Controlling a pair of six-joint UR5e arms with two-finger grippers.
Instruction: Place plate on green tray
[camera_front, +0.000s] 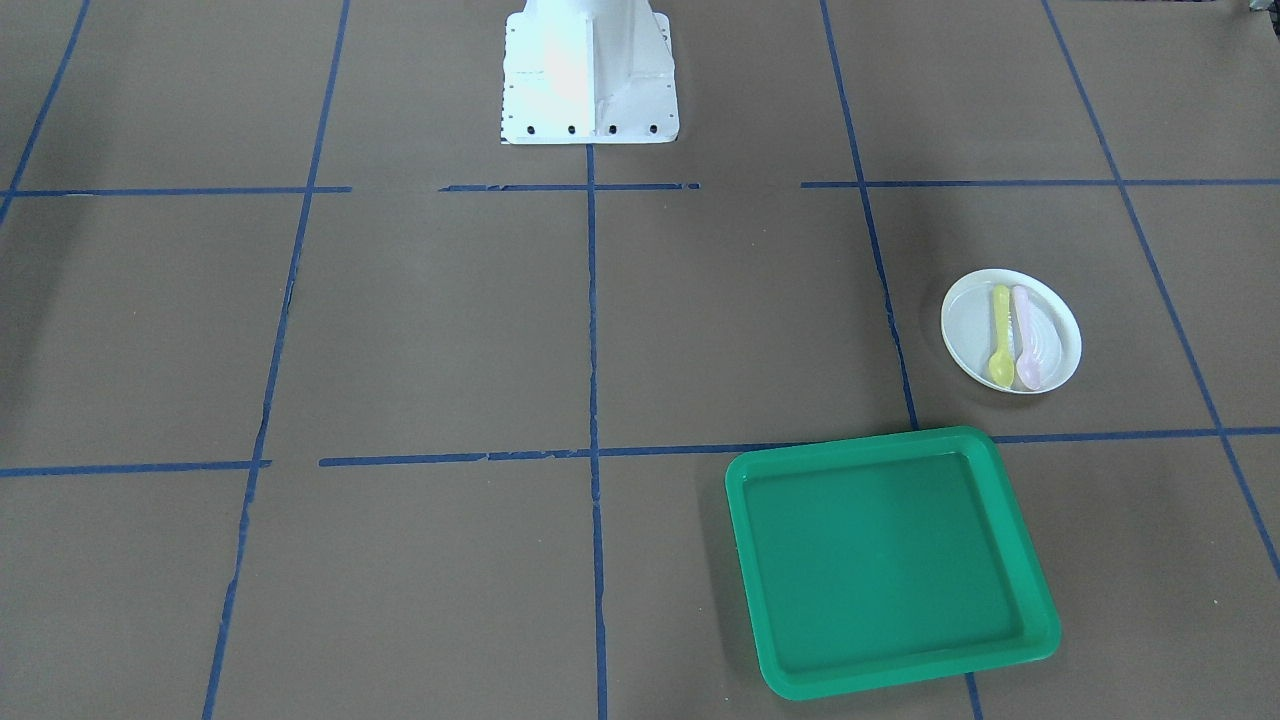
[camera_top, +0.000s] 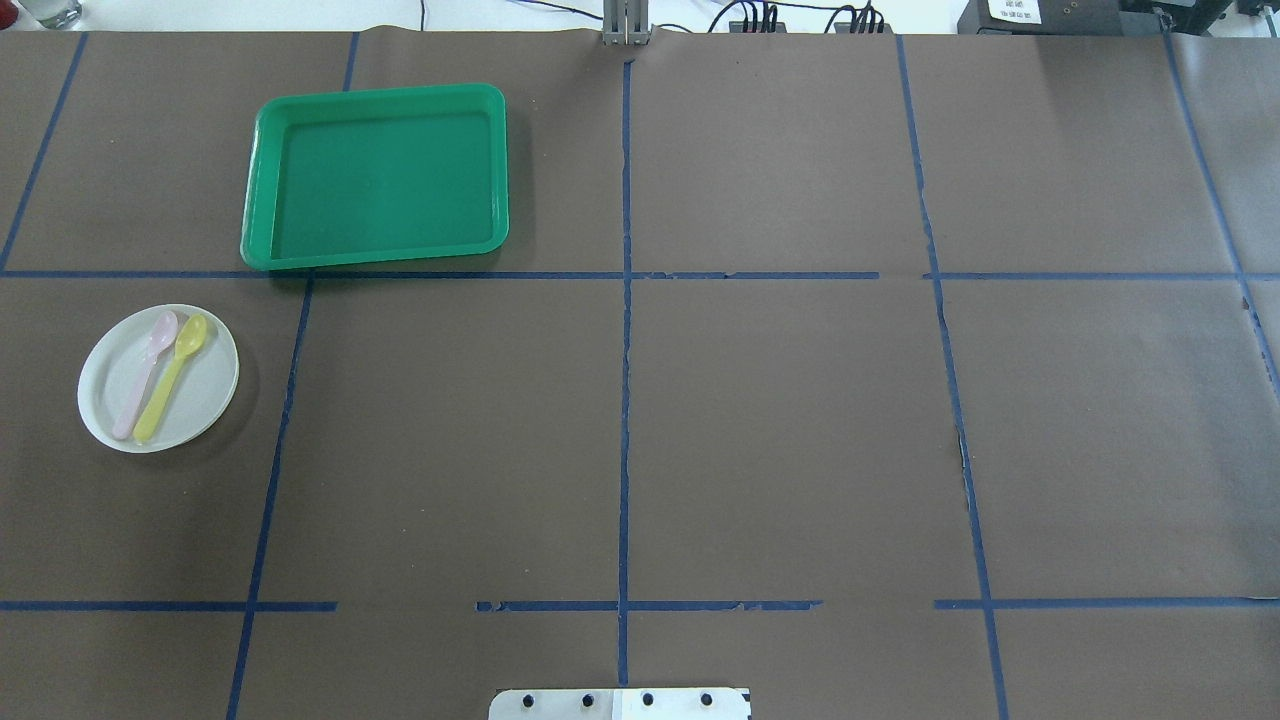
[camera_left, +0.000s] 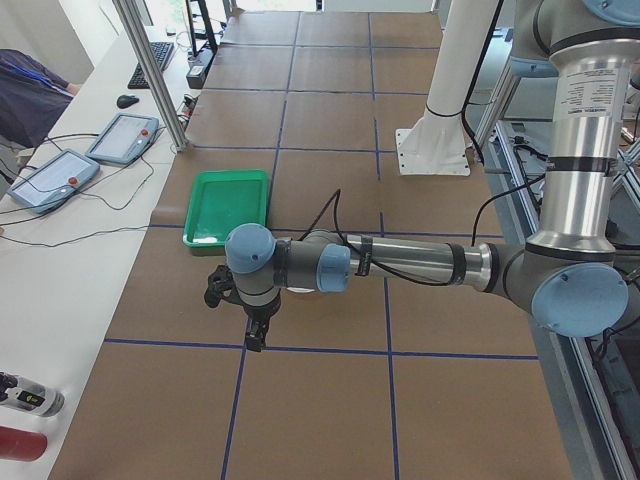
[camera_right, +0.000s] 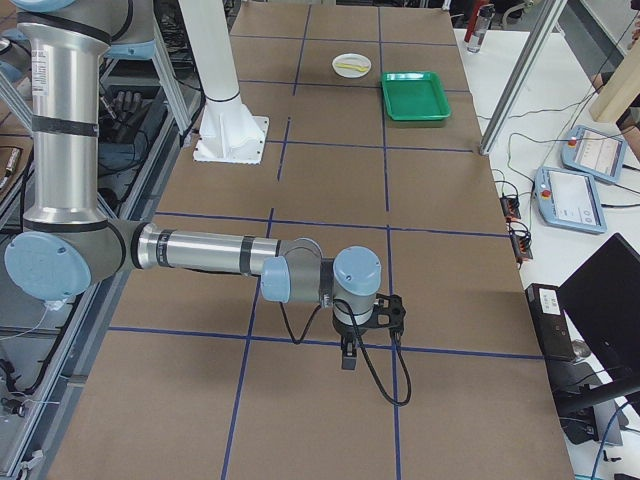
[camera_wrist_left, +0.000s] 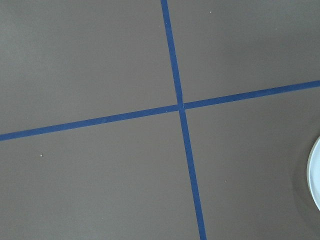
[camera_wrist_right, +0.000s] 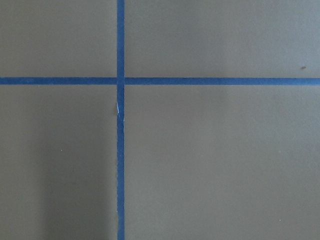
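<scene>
The small white plate (camera_top: 158, 378) lies on the brown table at my left, with a yellow spoon (camera_top: 172, 378) and a pink spoon (camera_top: 142, 372) on it. It also shows in the front view (camera_front: 1010, 330), in the right side view (camera_right: 351, 64), and as a sliver in the left wrist view (camera_wrist_left: 315, 172). The empty green tray (camera_top: 375, 175) sits farther out, apart from the plate, and also shows in the front view (camera_front: 890, 560). My left gripper (camera_left: 255, 340) hangs above the table near the plate's area. My right gripper (camera_right: 348, 358) hangs far off at the other end. I cannot tell whether either is open or shut.
The robot's white base (camera_front: 590, 75) stands at the table's middle near edge. Blue tape lines (camera_top: 625, 400) grid the brown table. Tablets and cables (camera_left: 75, 165) lie on the white bench past the table's far edge.
</scene>
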